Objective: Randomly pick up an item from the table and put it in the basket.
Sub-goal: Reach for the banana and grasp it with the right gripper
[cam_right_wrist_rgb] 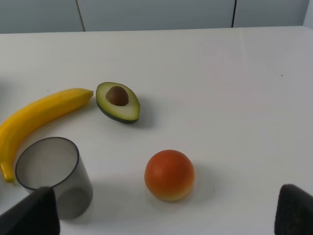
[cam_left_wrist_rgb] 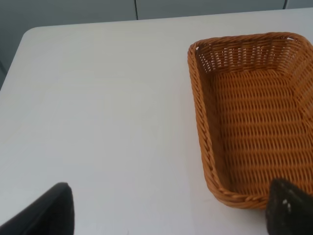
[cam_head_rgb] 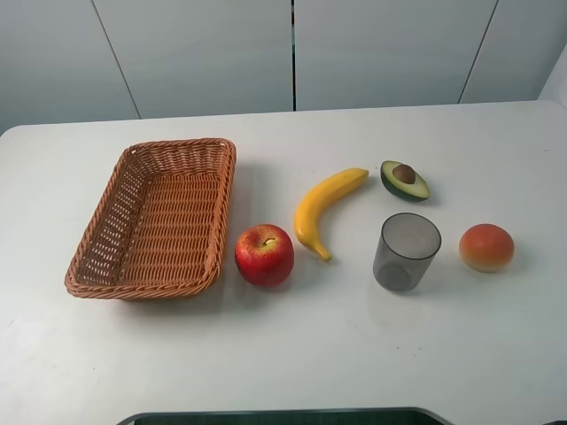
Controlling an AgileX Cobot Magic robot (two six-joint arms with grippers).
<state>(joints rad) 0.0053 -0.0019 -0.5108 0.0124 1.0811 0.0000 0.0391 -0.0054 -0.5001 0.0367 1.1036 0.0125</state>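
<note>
The yellow banana lies on the white table between the red apple and the grey cup. It also shows in the right wrist view. The orange-brown wicker basket stands empty at the left; its near corner shows in the left wrist view. My left gripper is open and empty, low in front of the basket's corner. My right gripper is open and empty, near the orange-red fruit. Neither gripper shows in the exterior high view.
A halved avocado lies behind the cup, and shows in the right wrist view. An orange-red round fruit sits at the right and in the right wrist view. The cup stands upright beside the banana's tip.
</note>
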